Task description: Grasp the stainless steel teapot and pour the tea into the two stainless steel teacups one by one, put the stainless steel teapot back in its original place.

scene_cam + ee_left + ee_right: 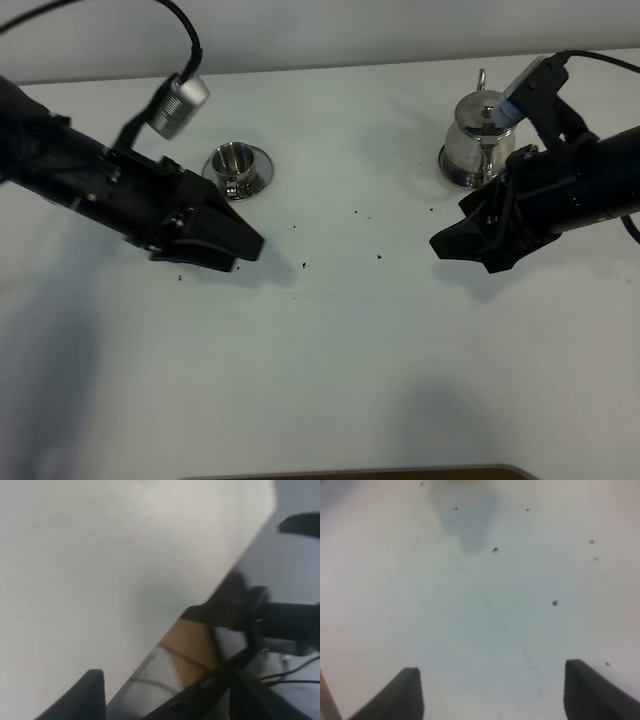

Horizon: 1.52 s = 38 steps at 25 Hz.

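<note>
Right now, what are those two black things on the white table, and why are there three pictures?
Those are two robot arms, each ending in a gripper, a kind of pinching hand. One picture comes from a camera high above the white table. The other two come from small cameras on the arms' wrists, so they look along the fingers.

From above, the left gripper and the right gripper hover over the table, pointing toward each other. Neither holds anything. The right one's fingers stand wide apart. The left one's fingers stand apart too.

On the table sit a shiny steel teapot, behind the right arm, and one steel teacup on its saucer. Small dark specks dot the middle.
</note>
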{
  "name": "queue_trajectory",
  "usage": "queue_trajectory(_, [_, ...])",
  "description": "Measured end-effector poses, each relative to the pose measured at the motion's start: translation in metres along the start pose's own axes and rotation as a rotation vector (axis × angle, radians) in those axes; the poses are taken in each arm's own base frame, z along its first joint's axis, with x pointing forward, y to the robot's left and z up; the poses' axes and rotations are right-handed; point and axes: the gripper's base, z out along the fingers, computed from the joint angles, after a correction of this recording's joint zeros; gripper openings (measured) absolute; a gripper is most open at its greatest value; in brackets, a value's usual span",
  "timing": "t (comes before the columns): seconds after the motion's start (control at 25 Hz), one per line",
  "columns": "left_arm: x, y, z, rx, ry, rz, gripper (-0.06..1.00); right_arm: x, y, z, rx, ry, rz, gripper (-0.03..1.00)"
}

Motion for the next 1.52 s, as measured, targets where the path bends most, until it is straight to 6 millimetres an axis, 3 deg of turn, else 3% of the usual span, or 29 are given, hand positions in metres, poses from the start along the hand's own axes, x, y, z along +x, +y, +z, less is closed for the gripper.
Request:
queue_trajectory(0.32, [0.05, -0.029, -0.069, -0.577, -0.054, -0.188, 0.59, -0.005, 0.0, -0.008, 0.061, -0.033, 0.028, 0.58])
queue_trajectory(0.52, [0.08, -0.048, -0.099, -0.77, -0.179, -0.212, 0.59, -0.005, -0.002, -0.009, 0.078, -0.039, 0.037, 0.58])
queue_trajectory(0.68, [0.117, -0.055, -0.095, -0.791, -0.198, -0.197, 0.59, -0.005, -0.002, -0.009, 0.078, -0.04, 0.038, 0.58])
queue_trajectory(0.92, [0.185, -0.047, -0.076, -0.867, -0.226, -0.168, 0.59, -0.005, -0.002, -0.009, 0.081, -0.041, 0.038, 0.58])
queue_trajectory(1.12, [0.23, -0.051, -0.069, -0.901, -0.393, -0.087, 0.59, -0.005, -0.002, -0.009, 0.084, -0.042, 0.038, 0.58])
queue_trajectory(1.52, [0.284, -0.045, -0.045, -0.898, -0.644, 0.028, 0.59, -0.006, -0.003, -0.009, 0.09, -0.047, 0.042, 0.58])
